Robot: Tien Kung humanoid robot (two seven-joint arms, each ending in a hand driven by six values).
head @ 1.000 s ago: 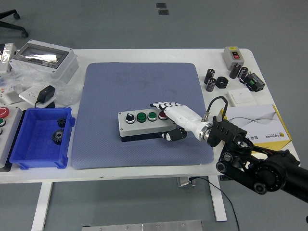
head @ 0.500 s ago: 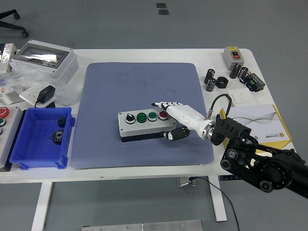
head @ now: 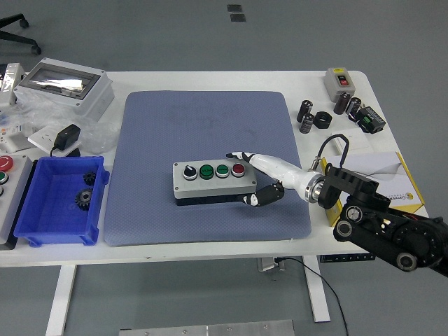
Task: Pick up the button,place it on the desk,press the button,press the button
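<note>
The white surface [head: 210,80] carries a blue-grey mat [head: 203,126], and in the middle of the mat lies the grey button box [head: 213,181] with one black knob, two green buttons and one red button [head: 238,169]. The right hand [head: 262,175] is just beside the right end of the box, fingers stretched and apart, holding nothing; its fingertips [head: 234,155] are near the red button, thumb low beside the box end. A blue bin [head: 59,227] stands left of the mat
</note>
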